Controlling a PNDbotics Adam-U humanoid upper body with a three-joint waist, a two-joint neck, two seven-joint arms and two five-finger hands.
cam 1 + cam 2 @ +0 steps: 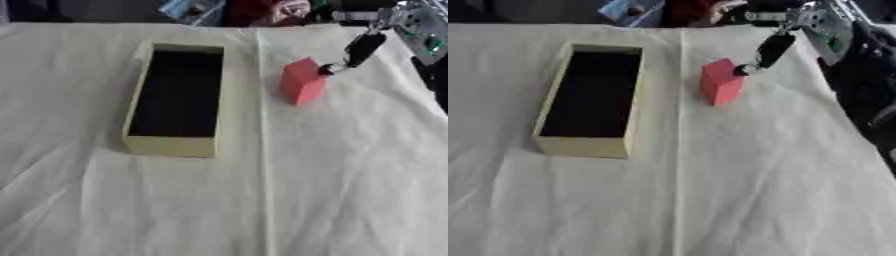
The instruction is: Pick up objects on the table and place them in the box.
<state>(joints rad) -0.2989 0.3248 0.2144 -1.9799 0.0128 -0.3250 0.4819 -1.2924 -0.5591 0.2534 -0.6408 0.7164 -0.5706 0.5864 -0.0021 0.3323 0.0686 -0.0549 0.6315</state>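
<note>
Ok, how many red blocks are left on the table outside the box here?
1. The red block stands on the cloth right of the box, with a finger of the right hand at its upper right edge. The box's dark interior shows nothing.

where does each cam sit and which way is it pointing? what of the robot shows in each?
Left eye view: in the robot's head, looking down at the cloth-covered table; the right hand comes in from the upper right, a finger touching the red block.
Right eye view: same head, same downward look, from slightly further right; more of the right arm shows along the right edge.
Shared: the open yellow box, block and right hand. The left hand shows in neither.
</note>
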